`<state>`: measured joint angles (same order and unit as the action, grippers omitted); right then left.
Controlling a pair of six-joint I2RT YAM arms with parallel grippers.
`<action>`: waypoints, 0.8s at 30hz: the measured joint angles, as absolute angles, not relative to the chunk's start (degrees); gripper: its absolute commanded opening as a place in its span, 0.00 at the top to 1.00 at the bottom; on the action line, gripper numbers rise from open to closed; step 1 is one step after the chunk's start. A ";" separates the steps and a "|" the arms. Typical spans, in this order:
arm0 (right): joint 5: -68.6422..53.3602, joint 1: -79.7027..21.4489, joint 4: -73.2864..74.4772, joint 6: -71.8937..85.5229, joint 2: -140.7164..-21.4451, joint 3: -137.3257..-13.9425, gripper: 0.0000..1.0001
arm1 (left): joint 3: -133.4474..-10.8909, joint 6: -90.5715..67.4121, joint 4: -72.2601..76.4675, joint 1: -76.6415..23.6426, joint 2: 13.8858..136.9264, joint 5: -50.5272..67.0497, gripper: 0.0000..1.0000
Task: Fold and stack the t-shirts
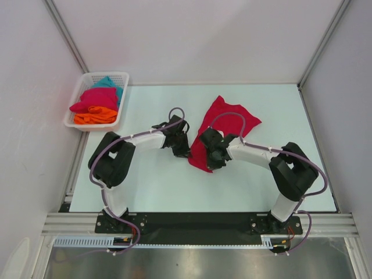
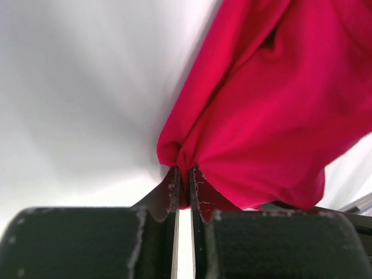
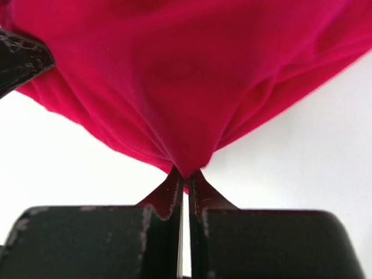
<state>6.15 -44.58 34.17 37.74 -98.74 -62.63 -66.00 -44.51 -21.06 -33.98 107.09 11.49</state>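
We find open table [image 1: 145, 186] on the near side of the shirt [image 1: 220, 107] and along the far edge; the basket [image 1: 93, 127] crowds the far-left corner, and walls [image 1: 29, 87] close both sides.

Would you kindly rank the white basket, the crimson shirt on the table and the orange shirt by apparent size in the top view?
1. White basket and crimson shirt on the table: look alike, the shirt partly covered, so unranked.
2. Orange shirt: smallest.
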 measured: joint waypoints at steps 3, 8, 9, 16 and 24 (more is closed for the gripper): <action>7.42 -46.13 36.38 37.98 -95.77 -62.61 1.00 | -63.33 -44.49 -20.88 -34.00 104.09 12.51 1.00; 9.76 -50.98 40.69 40.51 -89.12 -62.59 1.00 | -57.56 -44.49 -21.32 -34.20 94.83 14.15 1.00; 10.33 -52.49 41.76 41.28 -87.85 -62.59 1.00 | -56.12 -44.49 -21.65 -34.39 91.94 14.35 1.00; 12.03 -61.65 47.37 47.68 -83.22 -62.61 1.00 | -52.14 -44.64 -24.84 -36.03 78.72 16.05 1.00; 15.20 -60.69 49.87 49.28 -84.09 -64.16 1.00 | -59.02 -44.42 -28.27 -36.21 83.99 16.25 1.00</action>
<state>15.20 -60.69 49.87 49.28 -84.09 -64.16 -59.02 -44.42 -28.27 -36.21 83.99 16.25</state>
